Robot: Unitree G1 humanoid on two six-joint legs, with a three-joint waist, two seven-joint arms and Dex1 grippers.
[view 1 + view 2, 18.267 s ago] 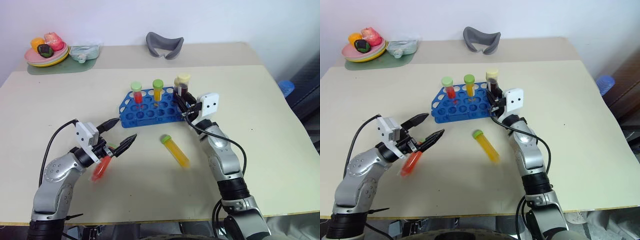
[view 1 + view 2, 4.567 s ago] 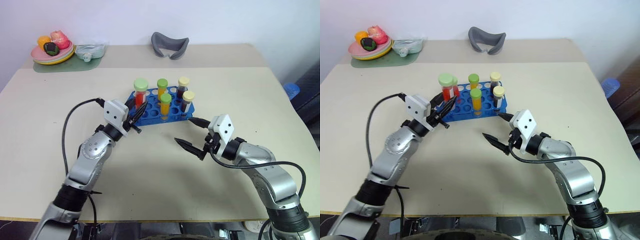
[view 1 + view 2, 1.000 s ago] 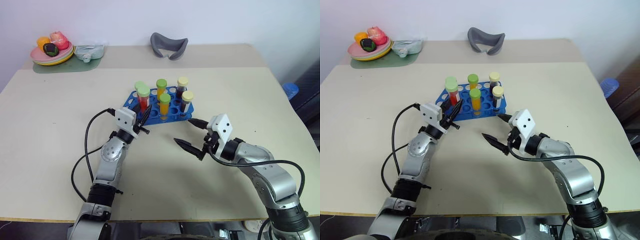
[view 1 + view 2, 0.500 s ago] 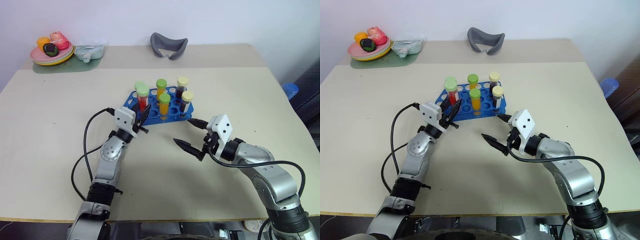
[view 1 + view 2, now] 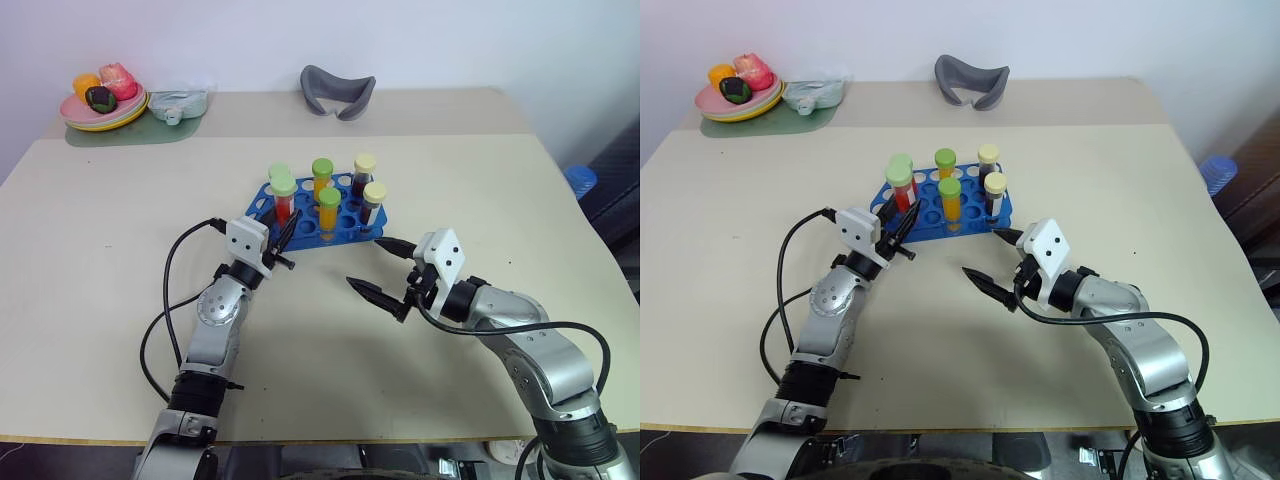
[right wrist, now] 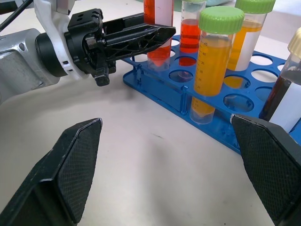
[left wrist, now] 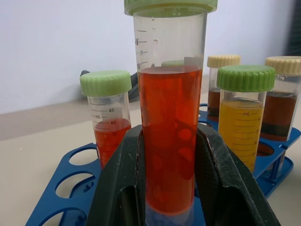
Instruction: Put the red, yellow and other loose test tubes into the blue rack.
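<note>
Left claw (image 5: 284,238) pinching red tube (image 7: 170,132) upright at rack's (image 5: 300,235) near-left corner, frame centre, so it can drop into a hole. Right claw (image 5: 382,268) spread, idle beside rack, clear of insertion.

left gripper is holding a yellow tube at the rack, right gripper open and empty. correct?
Not quite: the tube in the left gripper is red, not yellow, as the left wrist view shows. It is held at the blue rack; the right gripper is open and empty.
</note>
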